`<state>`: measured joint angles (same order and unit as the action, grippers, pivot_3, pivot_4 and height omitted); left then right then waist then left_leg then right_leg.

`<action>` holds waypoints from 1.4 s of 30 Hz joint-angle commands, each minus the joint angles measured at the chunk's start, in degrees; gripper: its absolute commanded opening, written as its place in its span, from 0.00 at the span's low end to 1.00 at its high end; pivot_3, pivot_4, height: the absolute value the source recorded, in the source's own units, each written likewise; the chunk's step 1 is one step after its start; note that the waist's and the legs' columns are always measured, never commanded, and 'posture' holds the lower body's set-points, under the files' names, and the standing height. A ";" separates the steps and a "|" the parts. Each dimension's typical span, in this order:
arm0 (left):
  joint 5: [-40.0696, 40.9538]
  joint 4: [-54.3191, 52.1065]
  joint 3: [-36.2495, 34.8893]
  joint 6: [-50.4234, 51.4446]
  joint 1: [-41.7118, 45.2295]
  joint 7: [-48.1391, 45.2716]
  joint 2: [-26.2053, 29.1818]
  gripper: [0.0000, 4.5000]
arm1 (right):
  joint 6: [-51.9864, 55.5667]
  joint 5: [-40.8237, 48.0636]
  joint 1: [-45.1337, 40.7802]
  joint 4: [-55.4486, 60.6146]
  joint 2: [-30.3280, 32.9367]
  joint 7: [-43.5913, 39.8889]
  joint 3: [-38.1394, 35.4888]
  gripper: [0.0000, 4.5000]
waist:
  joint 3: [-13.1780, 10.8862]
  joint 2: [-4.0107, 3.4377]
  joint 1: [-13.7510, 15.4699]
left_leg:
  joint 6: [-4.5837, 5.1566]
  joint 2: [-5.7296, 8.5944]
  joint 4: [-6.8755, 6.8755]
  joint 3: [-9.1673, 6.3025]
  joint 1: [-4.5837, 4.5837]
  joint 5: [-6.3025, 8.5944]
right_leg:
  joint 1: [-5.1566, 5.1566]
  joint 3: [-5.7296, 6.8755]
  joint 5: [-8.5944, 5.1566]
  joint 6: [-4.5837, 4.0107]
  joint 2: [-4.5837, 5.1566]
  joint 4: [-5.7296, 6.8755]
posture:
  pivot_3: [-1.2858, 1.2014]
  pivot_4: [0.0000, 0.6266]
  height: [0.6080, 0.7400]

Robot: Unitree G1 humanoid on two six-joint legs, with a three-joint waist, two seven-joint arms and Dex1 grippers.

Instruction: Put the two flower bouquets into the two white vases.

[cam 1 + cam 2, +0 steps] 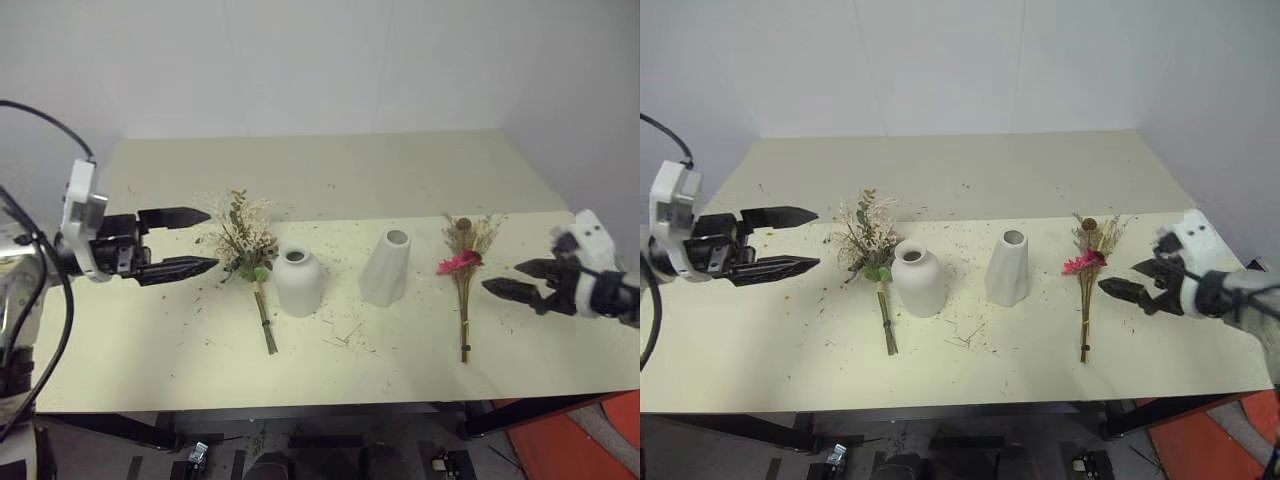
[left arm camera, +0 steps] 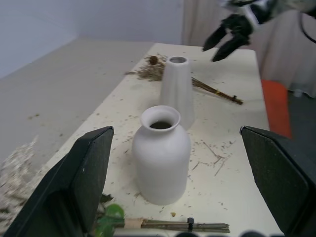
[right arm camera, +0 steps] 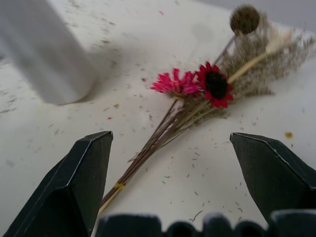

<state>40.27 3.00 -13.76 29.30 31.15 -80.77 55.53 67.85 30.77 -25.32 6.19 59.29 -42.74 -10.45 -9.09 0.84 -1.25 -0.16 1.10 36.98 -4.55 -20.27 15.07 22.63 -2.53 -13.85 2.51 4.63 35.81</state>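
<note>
Two bouquets lie flat on the cream table. The cream-and-green bouquet lies left of the squat round white vase. The beige bouquet with a magenta daisy lies right of the taller tapered vase. Both vases stand upright and hold nothing. My left gripper hovers open just left of the green bouquet's head, pointing at it. My right gripper is open to the right of the daisy bouquet; the right wrist view shows the daisy bouquet lying beyond the open fingers, untouched.
Bits of dried plant litter the table around the vases. The table's front edge runs close below the stems, with an orange object on the floor at the right. A white wall stands behind the table.
</note>
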 commanded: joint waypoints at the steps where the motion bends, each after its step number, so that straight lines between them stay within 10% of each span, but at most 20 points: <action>1: -1.24 2.11 2.21 -1.00 4.04 -1.62 -0.73 1.00 | 11.39 -0.34 -8.05 -5.24 -0.65 2.59 4.40 1.00 | 0.00 -0.01 0.02 | 0.00 0.01 -0.01 0.00 -0.06 0.00 | 0.10 -0.01 0.01 -0.01 0.01 -0.01 | 0.52 0.24 1.00; 14: -5.04 7.06 7.45 -4.11 11.85 -2.49 -8.08 1.00 | 16.42 -7.74 -25.40 -26.74 -7.22 0.55 28.31 1.00 | 0.02 0.00 -0.31 | 0.01 0.02 0.23 -0.01 -0.85 -0.01 | 0.81 0.03 0.08 -0.08 -0.01 0.29 | 0.52 0.24 1.00; 25: -5.28 6.50 6.74 -4.08 11.09 -3.10 -8.00 1.00 | 11.14 -12.80 -26.41 -27.61 -8.08 -2.18 31.50 0.28 | 0.10 0.12 -1.59 | 0.02 -0.12 0.29 -0.03 -0.49 -0.01 | 0.56 0.00 0.08 -0.08 -0.19 0.25 | 0.52 0.24 1.00; 29: -5.38 6.77 6.80 -4.14 11.51 -3.23 -8.12 1.00 | 10.98 -13.99 -27.16 -29.15 -8.03 -0.81 28.66 0.01 | 0.10 0.12 -1.48 | 0.02 -0.11 0.29 -0.04 -0.54 -0.01 | 0.59 0.00 0.09 -0.08 -0.17 0.26 | 0.52 0.24 1.00; 42: -7.15 11.22 9.85 -4.42 16.25 -6.50 -10.84 1.00 | -16.83 -10.64 -20.09 -9.92 -19.28 17.18 -10.03 0.01 | 0.09 0.06 -1.23 | 0.01 -0.09 0.25 -0.05 -0.86 -0.01 | 0.88 0.01 0.13 -0.13 -0.15 0.46 | 0.52 0.24 1.00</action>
<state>33.33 13.94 -4.05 25.97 45.60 -86.29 44.78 56.41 17.79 -45.37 -10.03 40.73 -26.03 -16.48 -9.00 0.90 -2.48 -0.15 1.01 37.24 -4.59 -21.12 15.06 23.50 -2.52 -13.71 2.39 4.48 36.27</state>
